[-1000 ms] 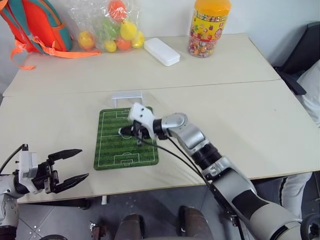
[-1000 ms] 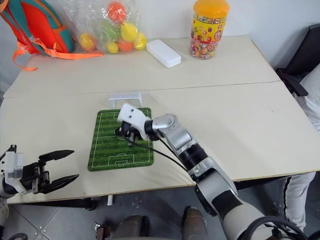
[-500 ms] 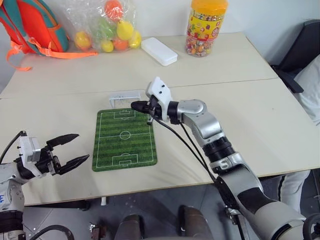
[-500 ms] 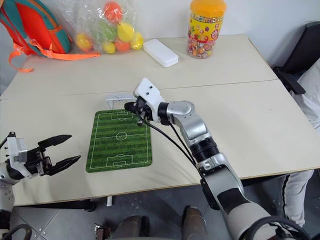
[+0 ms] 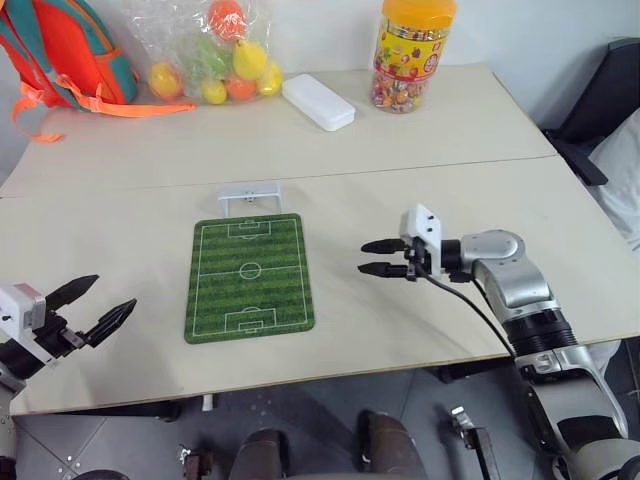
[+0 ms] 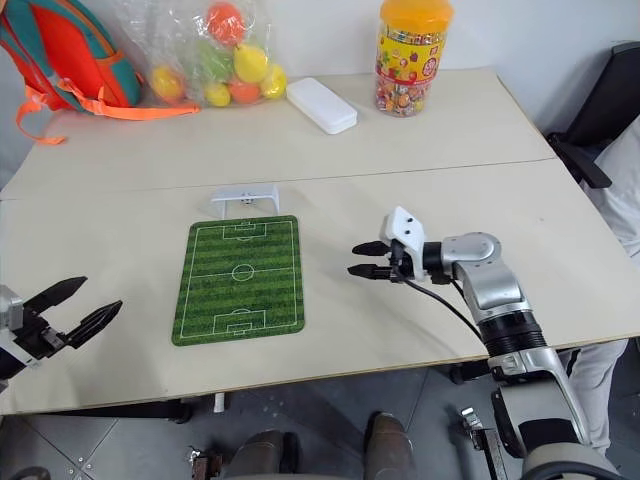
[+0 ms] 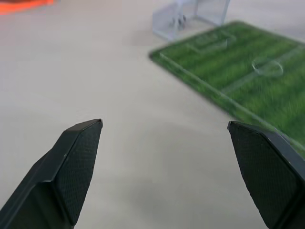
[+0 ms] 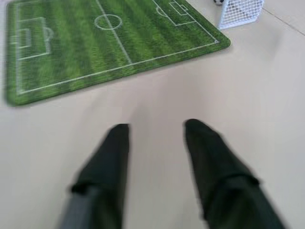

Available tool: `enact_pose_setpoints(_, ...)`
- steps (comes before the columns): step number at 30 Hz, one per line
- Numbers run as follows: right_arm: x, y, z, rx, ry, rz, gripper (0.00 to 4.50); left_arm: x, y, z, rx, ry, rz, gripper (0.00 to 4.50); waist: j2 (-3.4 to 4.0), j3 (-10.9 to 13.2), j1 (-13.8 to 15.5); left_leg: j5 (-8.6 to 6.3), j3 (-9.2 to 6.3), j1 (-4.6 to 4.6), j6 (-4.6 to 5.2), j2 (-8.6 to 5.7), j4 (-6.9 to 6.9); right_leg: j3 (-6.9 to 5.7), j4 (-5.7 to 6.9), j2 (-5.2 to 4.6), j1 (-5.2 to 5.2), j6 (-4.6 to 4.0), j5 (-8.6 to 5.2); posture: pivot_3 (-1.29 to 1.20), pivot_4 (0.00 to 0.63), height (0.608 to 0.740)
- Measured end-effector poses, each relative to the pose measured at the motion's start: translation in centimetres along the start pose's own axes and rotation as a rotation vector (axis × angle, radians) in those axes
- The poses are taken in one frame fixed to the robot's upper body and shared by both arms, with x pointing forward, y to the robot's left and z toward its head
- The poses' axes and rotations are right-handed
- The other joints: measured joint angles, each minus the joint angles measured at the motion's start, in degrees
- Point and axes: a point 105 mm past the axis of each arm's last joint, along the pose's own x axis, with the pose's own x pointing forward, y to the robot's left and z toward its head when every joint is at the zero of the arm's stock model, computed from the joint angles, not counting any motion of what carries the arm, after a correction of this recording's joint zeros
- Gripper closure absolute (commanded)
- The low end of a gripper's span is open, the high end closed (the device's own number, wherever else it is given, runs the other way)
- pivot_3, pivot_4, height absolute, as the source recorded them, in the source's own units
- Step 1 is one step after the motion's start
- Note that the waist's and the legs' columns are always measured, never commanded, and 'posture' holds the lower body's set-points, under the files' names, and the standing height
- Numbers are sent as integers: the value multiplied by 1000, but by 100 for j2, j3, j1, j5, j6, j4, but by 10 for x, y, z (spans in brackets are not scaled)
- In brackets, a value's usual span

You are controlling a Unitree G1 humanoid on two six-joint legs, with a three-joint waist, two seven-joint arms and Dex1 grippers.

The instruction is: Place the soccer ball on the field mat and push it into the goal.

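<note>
The soccer ball [image 8: 218,2] was seen as a small white and black ball lying at the mouth of the goal [image 5: 251,197], just beside its netted frame at the far short edge of the field mat [image 5: 249,277]; whether it sat fully within the frame could not be told. The mat lay flat on the worktop [image 5: 420,150] with its long axis running from near to far, and the goal stood touching or just beyond its far edge. The right tool [image 5: 383,257] was held above bare worktop to the right of the mat, well apart from the goal, pointing left towards the mat, its two black fingers parted by a clear gap with nothing held between them. The left tool [image 5: 92,307] was held off the near left of the mat, its fingers spread wide and empty. From the right tool the ball lay to the far left, across the far right corner of the mat; from the left tool it lay far and to the right. The right tool was judged the nearer of the two to the goal. The task was judged to be at or close to its end, any further nudge having to run along the mat's long axis towards the far side.
</note>
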Motion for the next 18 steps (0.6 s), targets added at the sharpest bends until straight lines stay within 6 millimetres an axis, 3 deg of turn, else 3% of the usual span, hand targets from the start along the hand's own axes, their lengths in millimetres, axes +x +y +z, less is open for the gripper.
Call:
enact_pose_setpoints(4,-23,-4,-21,36,-5,8,27,-22,7,-6,-9,27,45,0,0,1,2,-3,7,0,5,1,1,1,-8,0,2,-3,2,0,150,740)
enact_pose_setpoints(10,-40,-25,-12,23,-54,-52,27,-32,16,4,37,-15,77,0,3,3,3,-3,7,0,4,2,4,0,-8,0,2,-6,4,0,150,740)
enact_pose_setpoints(18,-60,-31,-29,100,-20,-167,27,-34,25,12,64,-38,117,0,3,3,27,-3,7,-1,3,3,2,-2,-9,0,2,-6,4,0,150,740)
